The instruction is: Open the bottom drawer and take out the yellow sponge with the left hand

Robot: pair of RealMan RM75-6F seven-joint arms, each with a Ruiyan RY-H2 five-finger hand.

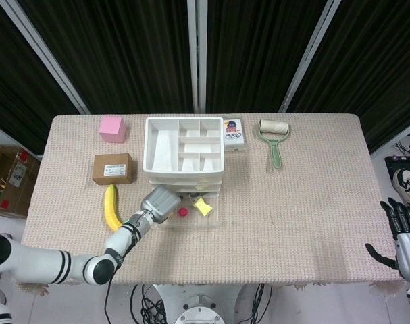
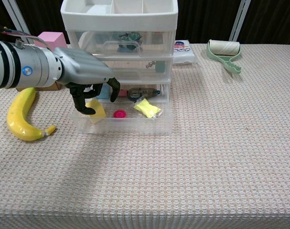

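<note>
The bottom drawer [image 2: 154,125] of the white drawer unit [image 2: 121,28] stands pulled out toward me. A yellow sponge [image 2: 97,112] lies in its left end. My left hand [image 2: 82,71] hangs over that end with its dark fingers [image 2: 82,106] curled down around the sponge, the thumb toward the drawer's front left; the sponge still lies on the drawer floor. In the head view the left hand [image 1: 159,202] hides the sponge. My right hand [image 1: 400,243] hangs past the table's right edge with its fingers spread and nothing in it.
Also in the drawer are a yellow wrapped packet [image 2: 147,108] and a small pink round piece [image 2: 119,114]. A banana [image 2: 18,119] lies left of the drawer. A cardboard box [image 1: 113,169], pink cube [image 1: 113,128], white packet [image 1: 234,133] and green lint roller [image 1: 273,131] sit farther back.
</note>
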